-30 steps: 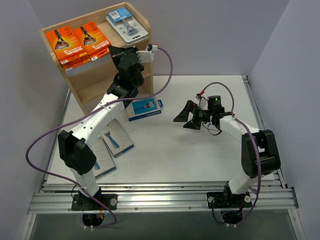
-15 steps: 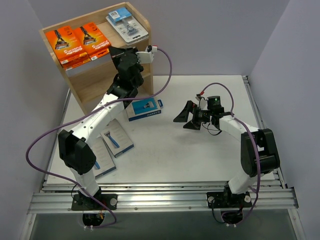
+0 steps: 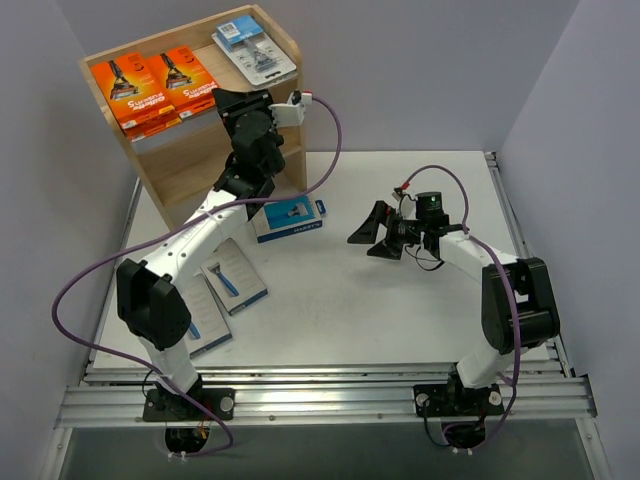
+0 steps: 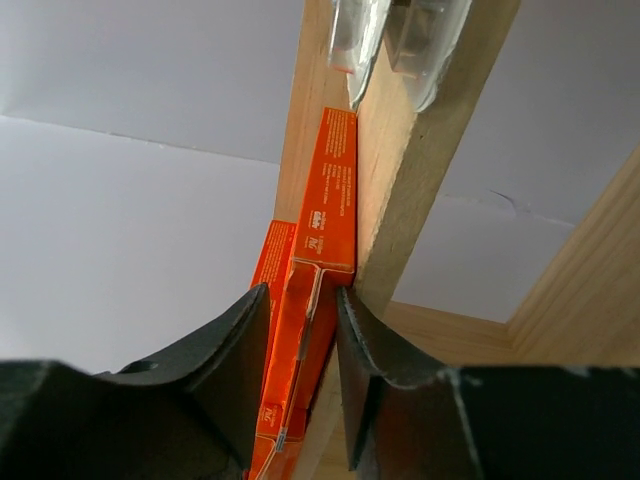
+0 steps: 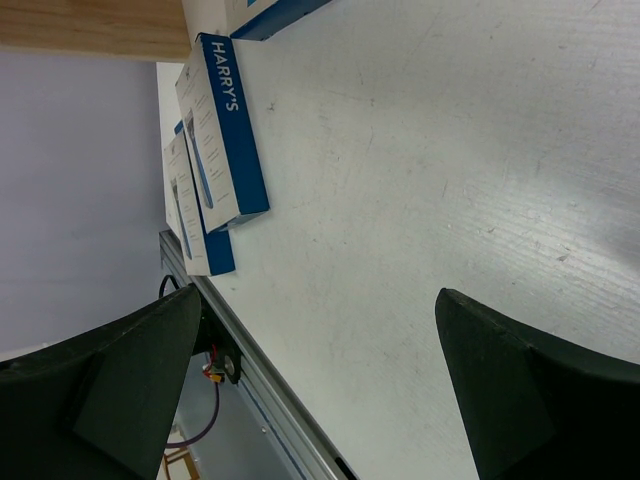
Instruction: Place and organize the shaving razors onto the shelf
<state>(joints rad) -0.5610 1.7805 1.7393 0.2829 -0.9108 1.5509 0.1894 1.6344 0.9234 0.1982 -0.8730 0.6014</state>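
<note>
Pale lilac walls close in a white table, and at its far left corner you have the light wooden two-tier shelf. On its rimmed top two bright orange razor boxes lie side by side, the left orange box and the right orange box. A clear blister pack with a blue header lies at the right end.

Your left gripper is up at the front edge of the top tier, at the right orange box. In the left wrist view its black fingers stand partly apart with the narrow end of that box between them. The wooden rim runs just beside it. A slim gap shows on one side, so the box is not pinched.

Your right gripper hovers over the middle right of the table, jaws spread wide, with nothing between them.

Three more packs lie flat on the table. One grey-and-blue razor box is just in front of the shelf. A second grey-and-blue box and a third grey-and-blue box lie beside your left arm.
</note>
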